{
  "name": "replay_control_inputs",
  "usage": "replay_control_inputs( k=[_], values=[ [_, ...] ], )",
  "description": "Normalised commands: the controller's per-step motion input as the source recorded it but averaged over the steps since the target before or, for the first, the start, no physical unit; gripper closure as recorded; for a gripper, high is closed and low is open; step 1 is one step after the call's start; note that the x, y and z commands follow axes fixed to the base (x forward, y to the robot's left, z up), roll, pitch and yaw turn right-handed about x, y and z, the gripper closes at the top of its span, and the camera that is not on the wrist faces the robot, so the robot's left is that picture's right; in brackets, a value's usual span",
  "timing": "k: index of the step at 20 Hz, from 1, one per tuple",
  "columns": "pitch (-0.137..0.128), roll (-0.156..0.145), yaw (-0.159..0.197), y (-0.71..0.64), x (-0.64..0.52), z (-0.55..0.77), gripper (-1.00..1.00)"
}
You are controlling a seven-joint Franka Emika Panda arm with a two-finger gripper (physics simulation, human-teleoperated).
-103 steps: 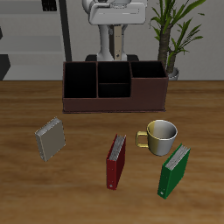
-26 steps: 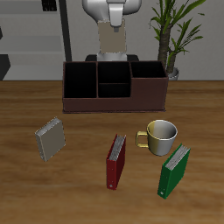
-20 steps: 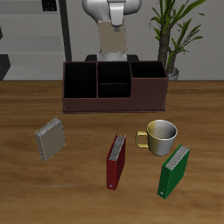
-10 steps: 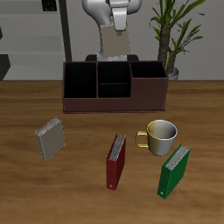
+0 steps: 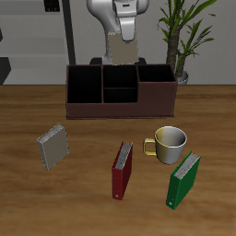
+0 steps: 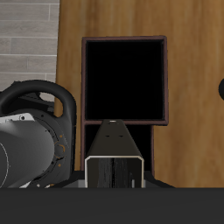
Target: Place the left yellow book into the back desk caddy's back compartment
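Observation:
The left yellow book [image 5: 119, 52], a thin grey-tan hardcover, hangs upright in the air just behind and above the back desk caddy [image 5: 120, 108]. My gripper [image 5: 123, 35] is shut on the book's upper end. In the wrist view the book [image 6: 114, 168] shows end-on, reaching down toward the caddy's divided middle section beside one big dark side bin [image 6: 124, 79]. One finger shows in front of the book. The caddy's compartments look empty.
A second grey-tan book [image 5: 53, 146] lies on the table in front of the caddy. A red book [image 5: 122, 171], a green book [image 5: 182, 179] and a cream mug [image 5: 171, 144] stand nearer the front edge. A potted plant [image 5: 184, 37] stands behind the caddy.
My gripper and the held book have turned above the caddy, then drifted slightly sideways and a little lower. Everything on the table has stayed put.

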Motion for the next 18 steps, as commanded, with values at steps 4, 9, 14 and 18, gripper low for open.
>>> replay_control_inputs(
  k=[4,9,14,18],
  values=[
    [0.039,0.008,-0.026,0.08,-0.08,-0.12,1.0],
    [0.01,-0.008,-0.018,-0.02,-0.09,-0.03,1.0],
    [0.007,-0.012,-0.002,-0.06,-0.13,-0.03,1.0],
    [0.009,-0.004,0.003,-0.04,-0.1,-0.03,1.0]
  ],
)
